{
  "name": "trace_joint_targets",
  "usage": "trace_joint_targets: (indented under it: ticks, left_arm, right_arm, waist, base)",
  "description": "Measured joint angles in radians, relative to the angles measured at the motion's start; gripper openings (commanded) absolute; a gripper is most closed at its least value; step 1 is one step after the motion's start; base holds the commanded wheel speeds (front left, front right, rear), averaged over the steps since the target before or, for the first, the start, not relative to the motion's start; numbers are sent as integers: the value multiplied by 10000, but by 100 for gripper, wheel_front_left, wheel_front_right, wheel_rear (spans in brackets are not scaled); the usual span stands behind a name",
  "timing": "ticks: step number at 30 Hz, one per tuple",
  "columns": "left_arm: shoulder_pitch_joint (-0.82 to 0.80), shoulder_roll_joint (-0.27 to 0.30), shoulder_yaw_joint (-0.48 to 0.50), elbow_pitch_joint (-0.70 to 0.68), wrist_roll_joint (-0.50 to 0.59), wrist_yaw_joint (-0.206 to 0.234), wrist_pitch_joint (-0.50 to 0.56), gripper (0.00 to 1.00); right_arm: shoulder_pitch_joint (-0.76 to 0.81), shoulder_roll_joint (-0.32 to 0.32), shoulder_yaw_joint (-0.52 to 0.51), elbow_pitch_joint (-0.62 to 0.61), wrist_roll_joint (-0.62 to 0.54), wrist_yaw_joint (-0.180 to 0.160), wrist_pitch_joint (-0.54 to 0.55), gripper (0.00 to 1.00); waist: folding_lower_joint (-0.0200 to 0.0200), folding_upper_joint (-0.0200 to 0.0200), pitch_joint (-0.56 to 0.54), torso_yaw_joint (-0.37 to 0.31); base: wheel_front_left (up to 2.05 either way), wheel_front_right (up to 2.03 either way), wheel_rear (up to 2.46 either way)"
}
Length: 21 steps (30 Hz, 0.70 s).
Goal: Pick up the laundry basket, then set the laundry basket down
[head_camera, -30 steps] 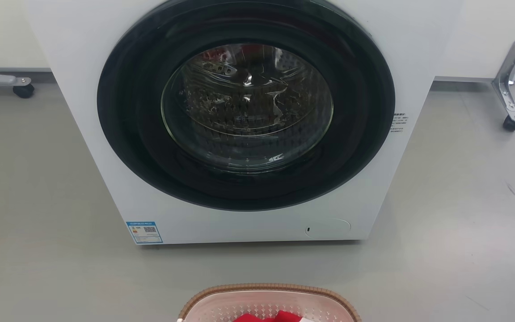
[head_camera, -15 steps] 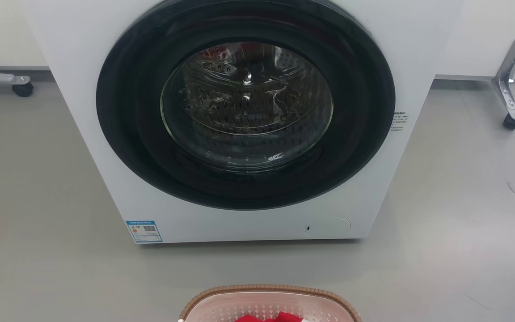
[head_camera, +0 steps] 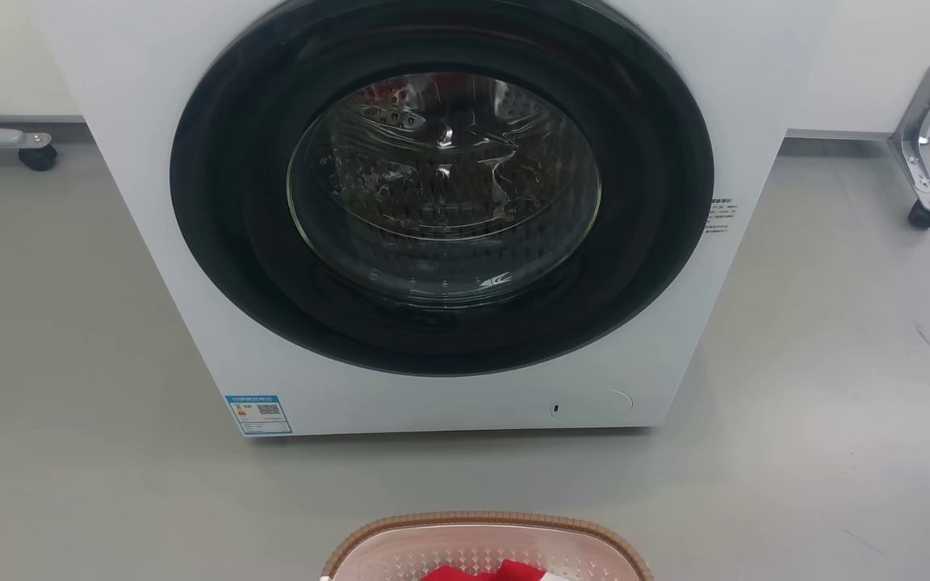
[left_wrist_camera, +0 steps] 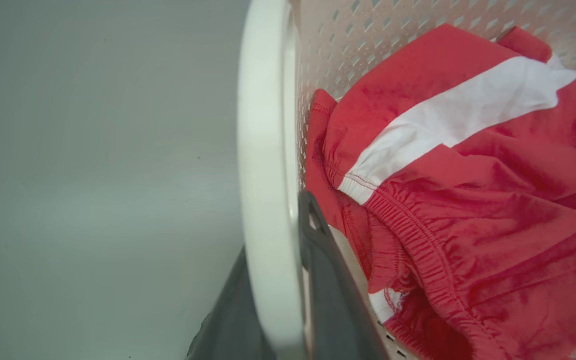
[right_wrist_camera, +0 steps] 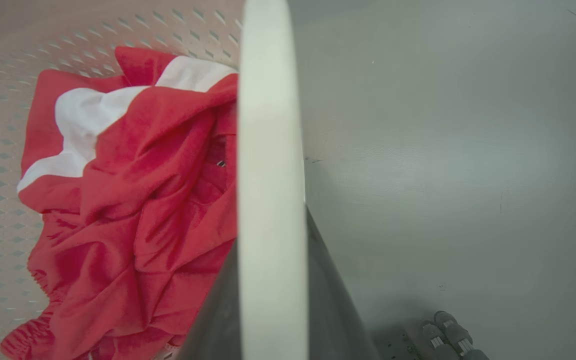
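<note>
The laundry basket (head_camera: 485,520) shows its brown woven-look rim and pale perforated wall at the bottom edge of the head view, in front of the washing machine. A red garment with a white stripe (left_wrist_camera: 468,175) lies inside it. In the left wrist view my left gripper (left_wrist_camera: 275,260) is shut on one white side handle (left_wrist_camera: 263,125), a dark finger on each side of it. My right gripper (right_wrist_camera: 270,260) is shut the same way on the other white handle (right_wrist_camera: 268,100), with the red garment (right_wrist_camera: 133,190) to its left. The basket's underside is hidden, so I cannot tell whether it touches the floor.
A white front-loading washing machine (head_camera: 150,161) with its round dark door (head_camera: 445,190) shut stands just beyond the basket. Wheeled metal legs stand at the far left (head_camera: 37,155) and far right (head_camera: 921,211). Grey floor (head_camera: 836,363) lies on both sides.
The head camera has shifted a little: the washing machine sits slightly higher in the picture, while the basket rim keeps its place at the bottom edge.
</note>
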Motion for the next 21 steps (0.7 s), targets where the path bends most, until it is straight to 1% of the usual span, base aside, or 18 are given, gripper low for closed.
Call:
trace_joint_targets:
  ticks: [11,15,21]
  left_arm:
    - [-23,10,-23,36,-184,58,-15,0]
    - [-248,25,17,58,-196,59,-90,0]
    - [-1070,42,128,48,-196,75,-203,0]
  right_arm:
    - [-112,-2,249,-12,117,0,-117,0]
    - [-504,-6,280,-8,171,0,-136,0]
    - [-1509,-21,251,79,159,0,-303,0]
  waist:
    - [0,0,169,-21]
    - [0,0,408,-40]
    - [0,0,981,-59]
  base:
    - [0,0,0]
    - [0,0,0]
    - [0,0,0]
